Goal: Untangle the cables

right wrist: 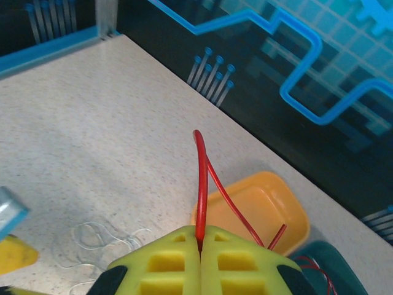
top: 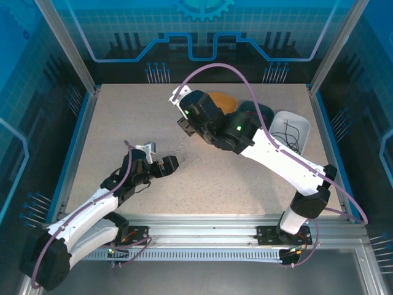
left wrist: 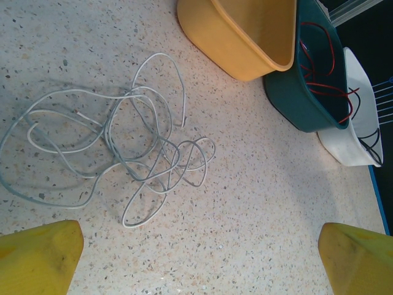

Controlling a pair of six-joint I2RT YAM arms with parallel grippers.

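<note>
Right gripper (right wrist: 201, 246): jaws pressed flat together on one red cable (right wrist: 202, 178), which arches up from the pinch and runs down toward the bins. Where its far end lies cannot be told.
Left gripper (left wrist: 196, 264): jaws spread wide, holding nothing, poised above the white cables (left wrist: 123, 147).
White cables: loose tangle lying flat on the table (left wrist: 276, 203), apart from the bins.
Bins: yellow bin (left wrist: 245, 37), teal bin (left wrist: 288, 98) and white bin (left wrist: 350, 153) stand side by side, touching. The teal bin holds stored red cables (left wrist: 319, 61) and the white bin holds black cables (left wrist: 368, 138).
Step in hand (judged): deposit the held red cable in the teal bin, colour with colour.
Method: bring the pinch over the middle of the teal bin, not over its rim. Let the hanging end drop in first, then lower before parting the jaws.
Reason: the strand looks springy, so a high release could let the loop flip into the yellow bin.
Clearance: route the hanging end away from the white cables so that it cannot snag them.
Left gripper duty: stay off the right arm's path, and choose a free end of the white cables rather than a crossing.
</note>
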